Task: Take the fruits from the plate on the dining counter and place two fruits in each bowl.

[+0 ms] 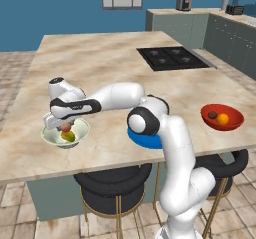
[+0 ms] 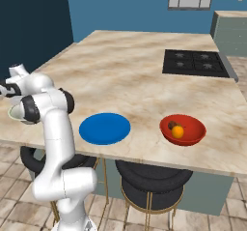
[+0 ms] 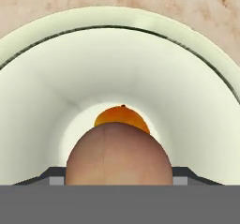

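Note:
My gripper (image 1: 63,126) is shut on the pinkish-red apple (image 1: 65,127) and hangs just inside the pale greenish-white bowl (image 1: 48,137) at the counter's front left. In the hand view the apple (image 3: 117,155) sits between my two dark fingertips (image 3: 52,175), right above a green-yellow fruit (image 3: 122,116) lying at the bottom of the bowl (image 3: 47,78). That fruit (image 1: 69,137) also lies under the apple in the left base view. The red bowl (image 2: 189,134) holds the orange (image 2: 178,132) and the brown fruit (image 2: 171,125). The blue plate (image 2: 104,128) is bare.
The beige marble dining counter (image 1: 100,58) carries a black cooktop (image 1: 172,57) at its far right. Black bar stools (image 1: 112,185) stand under the front edge. My arm crosses over part of the blue plate (image 1: 146,141) in the left base view.

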Controlling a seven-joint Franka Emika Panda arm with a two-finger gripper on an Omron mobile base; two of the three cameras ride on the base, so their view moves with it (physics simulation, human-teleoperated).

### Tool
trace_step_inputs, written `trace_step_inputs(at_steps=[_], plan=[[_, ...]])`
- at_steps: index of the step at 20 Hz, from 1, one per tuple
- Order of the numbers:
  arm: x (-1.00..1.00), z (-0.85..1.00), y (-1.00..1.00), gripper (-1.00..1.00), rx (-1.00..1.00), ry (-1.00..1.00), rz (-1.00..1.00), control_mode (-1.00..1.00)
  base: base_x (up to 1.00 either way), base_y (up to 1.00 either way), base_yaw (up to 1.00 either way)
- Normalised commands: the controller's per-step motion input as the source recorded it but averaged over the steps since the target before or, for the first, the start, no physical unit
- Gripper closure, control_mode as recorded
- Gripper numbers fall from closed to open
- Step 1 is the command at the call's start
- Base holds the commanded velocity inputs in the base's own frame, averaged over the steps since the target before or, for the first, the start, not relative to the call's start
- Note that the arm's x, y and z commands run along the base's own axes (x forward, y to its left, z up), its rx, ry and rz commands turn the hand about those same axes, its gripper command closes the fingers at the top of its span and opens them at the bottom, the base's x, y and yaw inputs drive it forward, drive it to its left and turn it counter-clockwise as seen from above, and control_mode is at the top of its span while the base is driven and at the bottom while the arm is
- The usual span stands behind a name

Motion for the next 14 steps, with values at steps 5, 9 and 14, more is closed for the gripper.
trace_step_inputs(at_steps=[5,9,14], plan=[[0.05,-0.02,0.0,1.0,0.0,0.04,0.0,-1.0,0.0,0.0,0.0],[0.0,0.0,0.0,-1.0,0.0,0.0,0.0,-1.0,0.0,0.0,0.0],[-0.03,0.0,0.0,-1.0,0.0,0.0,0.0,-1.0,0.0,0.0,0.0]])
